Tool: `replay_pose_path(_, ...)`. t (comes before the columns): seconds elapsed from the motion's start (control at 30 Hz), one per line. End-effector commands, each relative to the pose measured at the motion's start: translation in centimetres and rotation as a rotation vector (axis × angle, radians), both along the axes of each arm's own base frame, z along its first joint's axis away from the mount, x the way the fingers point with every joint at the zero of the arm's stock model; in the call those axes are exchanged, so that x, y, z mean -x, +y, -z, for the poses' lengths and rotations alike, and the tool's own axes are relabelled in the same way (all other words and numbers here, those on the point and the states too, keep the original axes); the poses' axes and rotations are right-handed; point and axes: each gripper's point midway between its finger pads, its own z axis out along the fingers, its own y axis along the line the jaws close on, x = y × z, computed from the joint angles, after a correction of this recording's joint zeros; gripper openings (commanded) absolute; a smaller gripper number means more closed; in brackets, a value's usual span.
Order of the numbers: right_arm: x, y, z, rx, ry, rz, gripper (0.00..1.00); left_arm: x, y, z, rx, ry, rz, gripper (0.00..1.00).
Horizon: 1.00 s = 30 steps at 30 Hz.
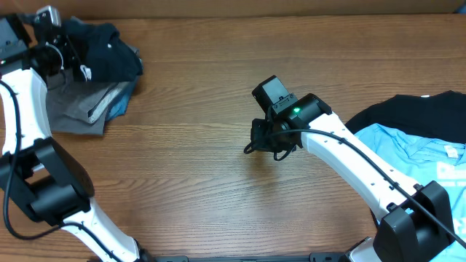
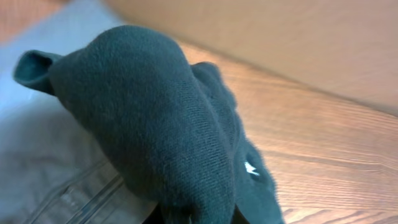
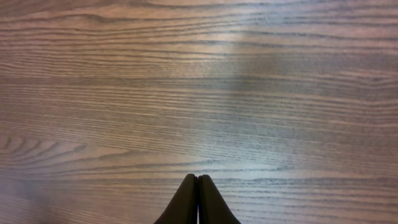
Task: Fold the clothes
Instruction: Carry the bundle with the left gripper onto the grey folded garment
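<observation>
Two piles of clothes sit on the worktop (image 1: 204, 87). Nearest the robot, well apart from the navy shirt (image 1: 109, 47) and far off to its right, a light-blue tee (image 1: 408, 149) lies spread out. A black garment (image 1: 408, 113) shows just behind the tee, touching it. Between that pile and the navy shirt, over bare wood, the right fingers (image 3: 198, 190) are pressed together with nothing in them. Farther back on the left, a grey garment (image 1: 69, 109) lies directly beneath the navy shirt. The shirt is bunched in a hump on top of it, with a small white logo (image 2: 250, 168) low on one fold. At the shirt's far left edge the left fingers (image 1: 60, 49) are closed on its cloth, which hides their tips in the wrist view.
</observation>
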Motion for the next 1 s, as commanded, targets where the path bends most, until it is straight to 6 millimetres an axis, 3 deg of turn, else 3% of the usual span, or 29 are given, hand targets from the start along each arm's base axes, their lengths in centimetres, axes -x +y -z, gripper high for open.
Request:
replay_pose_path(0.0,-0.1,0.0,-0.4,-0.006,-0.001,0.01,0.05,0.1,1.7,2.5,0.041,0.056,-0.049,0.15)
replay_pose_path(0.03,0.0,0.0,-0.4,-0.008,0.003,0.011,0.05,0.3,2.2,3.3,0.043,0.078,-0.064,0.27)
replay_pose_path(0.07,0.1,0.0,-0.4,-0.008,0.006,0.012,0.05,0.5,2.5,3.6,0.041,0.09,-0.074,0.32)
replay_pose_path(0.1,0.2,0.0,-0.4,-0.008,0.01,0.013,0.05,1.2,3.7,4.2,0.019,0.123,-0.112,0.5)
replay_pose_path(0.13,0.2,0.0,-0.4,-0.006,0.014,0.019,0.05,1.6,4.3,4.2,0.009,0.133,-0.131,0.61)
replay_pose_path(0.3,0.3,-0.1,-0.3,-0.005,0.022,0.03,0.05,3.8,6.9,1.9,0.002,0.138,-0.189,0.82)
replay_pose_path(0.5,0.4,-0.2,-0.3,-0.002,0.025,0.029,0.05,7.2,8.4,-4.8,-0.052,0.071,-0.227,0.91)
replay_pose_path(0.57,0.4,-0.2,-0.3,-0.002,0.024,0.029,0.05,7.9,7.9,-6.5,-0.08,0.047,-0.214,0.87)
replay_pose_path(0.63,0.4,-0.2,-0.3,-0.002,0.023,0.03,0.05,8.1,6.9,-7.5,-0.079,0.035,-0.197,0.73)
replay_pose_path(0.7,0.3,-0.2,-0.3,-0.002,0.019,0.03,0.06,7.7,5.7,-7.2,-0.079,0.045,-0.164,0.29)
replay_pose_path(0.77,0.2,-0.1,-0.3,-0.004,0.017,0.03,0.06,7.1,4.6,-5.4,-0.087,0.086,-0.141,0.04)
replay_pose_path(0.97,0.4,-0.2,-0.3,0.001,0.025,0.03,0.06,5.2,3.4,3.4,-0.064,0.265,-0.138,0.04)
